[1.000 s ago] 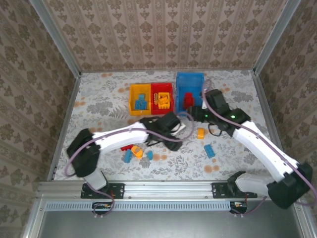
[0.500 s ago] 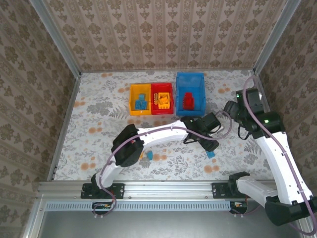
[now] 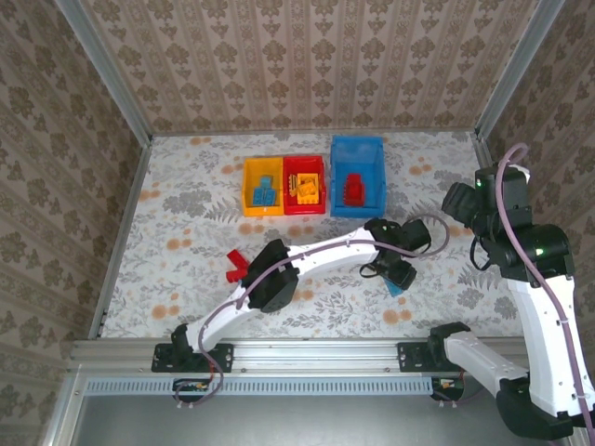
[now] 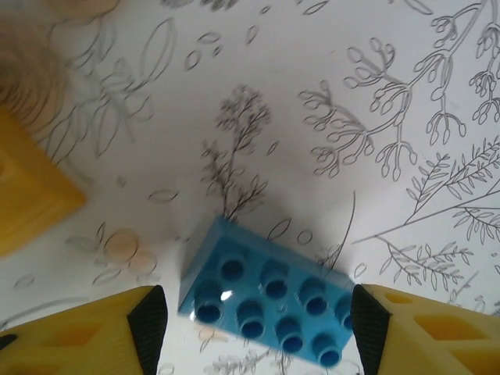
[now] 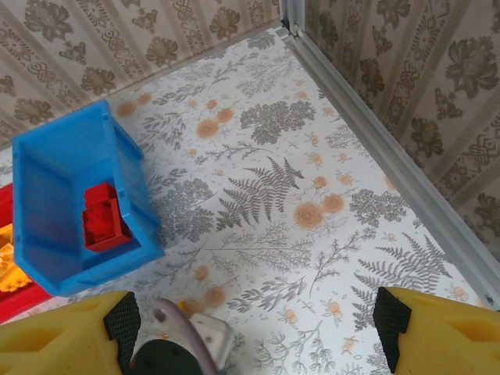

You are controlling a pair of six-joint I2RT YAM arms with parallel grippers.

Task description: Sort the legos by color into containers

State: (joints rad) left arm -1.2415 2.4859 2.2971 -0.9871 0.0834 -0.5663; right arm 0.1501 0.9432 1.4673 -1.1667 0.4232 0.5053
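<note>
Left tool [image 4: 258, 324], spread, straddles the slanted blue brick [image 4: 266, 301] at lower centre; closing may twist it out. Right tool [image 5: 254, 324] spread, empty.

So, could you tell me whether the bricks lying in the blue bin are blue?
No, the blue bin holds red bricks, plain in the right wrist view.

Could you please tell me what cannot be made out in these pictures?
Top view: blue brick, mostly hidden under the left arm's end.
Left wrist view: yellow object at the left edge, blurred and cut off; unidentifiable.
Right wrist view: red bin, cut off by the left edge.
Top view: bricks in the yellow bin, too small to count.
</note>
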